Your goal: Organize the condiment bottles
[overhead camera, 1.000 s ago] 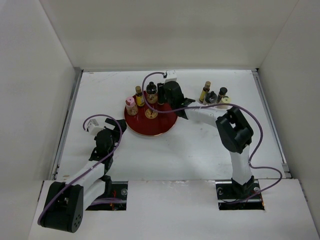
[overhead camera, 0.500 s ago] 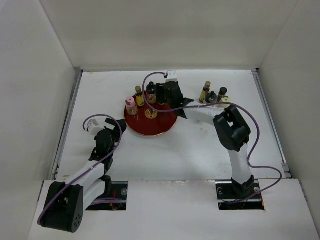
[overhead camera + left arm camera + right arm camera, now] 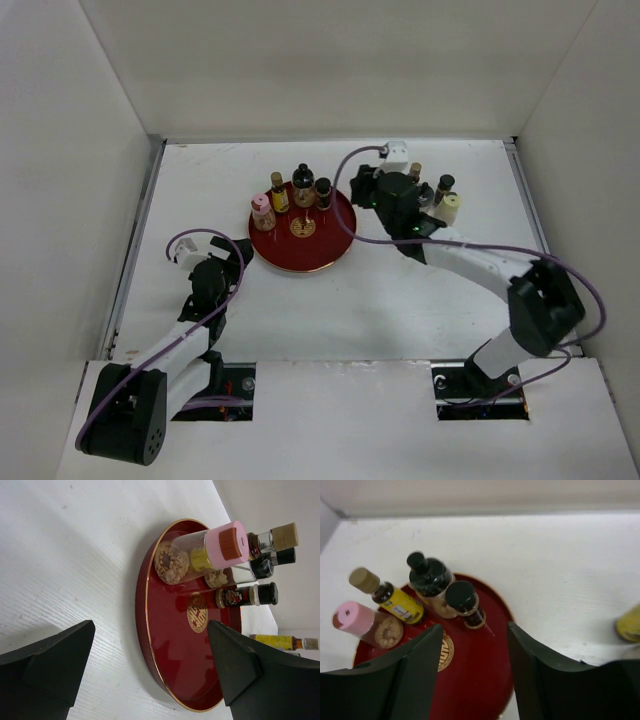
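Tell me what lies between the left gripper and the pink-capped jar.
Only bare table and the red tray's rim separate the left gripper from the pink-capped jar; the left wrist view shows it.

Robot lab test cell, plain white enclosure walls [image 3: 330,60], white table [image 3: 400,310]

Looks down between the spread, empty fingers of the right gripper [image 3: 475,630] onto a red tray [image 3: 485,690] with a gold emblem [image 3: 445,652]. Four at its far rim: pink-capped jar [image 3: 362,622], tan-capped yellow-label bottle [image 3: 395,602], round dark bottle [image 3: 430,577], small black-capped bottle [image 3: 465,602] just in front. Yellow bottle [image 3: 630,622] cut off at right edge, on white table [image 3: 560,565].
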Tool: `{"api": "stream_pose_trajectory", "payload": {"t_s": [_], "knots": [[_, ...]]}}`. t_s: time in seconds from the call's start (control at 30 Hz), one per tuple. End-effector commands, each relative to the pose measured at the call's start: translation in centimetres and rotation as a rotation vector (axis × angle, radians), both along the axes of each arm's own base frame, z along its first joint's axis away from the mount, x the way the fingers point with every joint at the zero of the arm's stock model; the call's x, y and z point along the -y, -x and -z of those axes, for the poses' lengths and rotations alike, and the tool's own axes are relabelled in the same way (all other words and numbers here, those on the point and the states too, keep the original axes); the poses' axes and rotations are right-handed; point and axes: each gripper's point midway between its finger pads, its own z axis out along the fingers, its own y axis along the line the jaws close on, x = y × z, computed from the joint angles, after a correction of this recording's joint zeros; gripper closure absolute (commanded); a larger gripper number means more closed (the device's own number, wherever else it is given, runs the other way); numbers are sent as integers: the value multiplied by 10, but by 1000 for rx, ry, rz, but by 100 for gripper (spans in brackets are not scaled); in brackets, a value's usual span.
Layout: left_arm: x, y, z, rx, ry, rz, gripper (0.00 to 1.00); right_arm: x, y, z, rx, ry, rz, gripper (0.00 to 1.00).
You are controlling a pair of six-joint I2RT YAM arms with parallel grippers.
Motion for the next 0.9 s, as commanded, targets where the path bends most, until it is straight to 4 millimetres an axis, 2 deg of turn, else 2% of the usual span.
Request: {"api": "stream_pose_trajectory", "payload": {"t_s": [0.0, 0.03, 0.07, 0.13, 0.2, 0.27, 0.33, 0.47, 0.63, 0.73, 0.87], "knots": [[3, -9, -22, 69, 19, 4, 0, 55, 11, -25, 68, -82, 132, 49], [4, -9, -21, 66, 23, 8, 0, 72, 18, -18, 52, -79, 164, 55], [5, -9, -21, 64, 23, 11, 0, 90, 24, -9, 34, -79, 201, 57], [4, -9, -23, 73, 20, 7, 0, 122, 34, 8, -5, -72, 272, 55], [2, -10, -24, 75, 17, -1, 0, 145, 38, 20, -41, -48, 322, 45], [2, -10, -21, 67, 18, 1, 0, 155, 40, 30, -72, -24, 344, 27], [3, -10, -23, 72, 20, 6, 0, 154, 40, 38, -88, -9, 349, 19], [0, -9, -24, 80, 14, -8, 0, 151, 31, 56, -131, 41, 348, 18], [3, -10, -24, 76, 16, 2, 0, 141, 19, 67, -153, 40, 327, 28], [4, -10, -19, 58, 21, 6, 0, 141, 15, 71, -162, 54, 329, 34], [5, -10, -22, 72, 27, 12, 0, 141, 10, 74, -157, 55, 336, 40]]}}
